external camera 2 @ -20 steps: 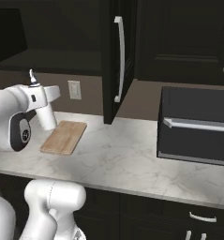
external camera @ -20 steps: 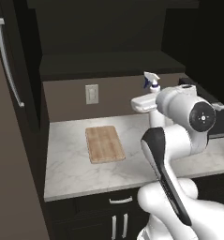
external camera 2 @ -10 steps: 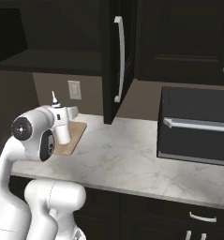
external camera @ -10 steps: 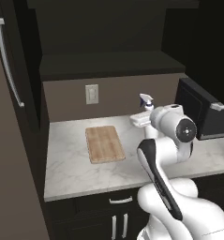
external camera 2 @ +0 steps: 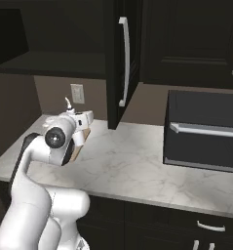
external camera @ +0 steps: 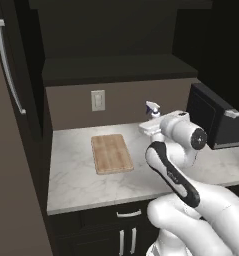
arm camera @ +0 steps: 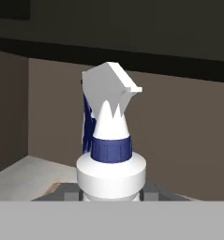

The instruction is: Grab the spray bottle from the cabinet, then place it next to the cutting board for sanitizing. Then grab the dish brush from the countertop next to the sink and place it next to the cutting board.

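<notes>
My gripper [arm camera: 111,191] is shut on the spray bottle [arm camera: 110,140], a white bottle with a blue collar and a white-and-blue trigger nozzle, held upright by its body. From the left base view the spray bottle [external camera: 152,108] pokes up above my gripper [external camera: 152,128], a little above the countertop [external camera: 81,180] and just right of the cutting board [external camera: 111,153]. The right base view shows the nozzle of the spray bottle [external camera 2: 68,103] above my gripper, near the cutting board's far end. The dark cabinet [external camera: 6,150] rises at the left. The dish brush and the sink are out of view.
A black appliance [external camera: 216,120] stands on the counter to the right, seen also as a black appliance [external camera 2: 203,129]. A wall outlet [external camera: 98,100] sits behind the board. A dark cabinet door [external camera 2: 124,58] with a silver handle hangs above the countertop [external camera 2: 137,166].
My arm has come down and slightly left with the spray bottle, bringing it from high above the counter to just beside the board. The board has not moved.
</notes>
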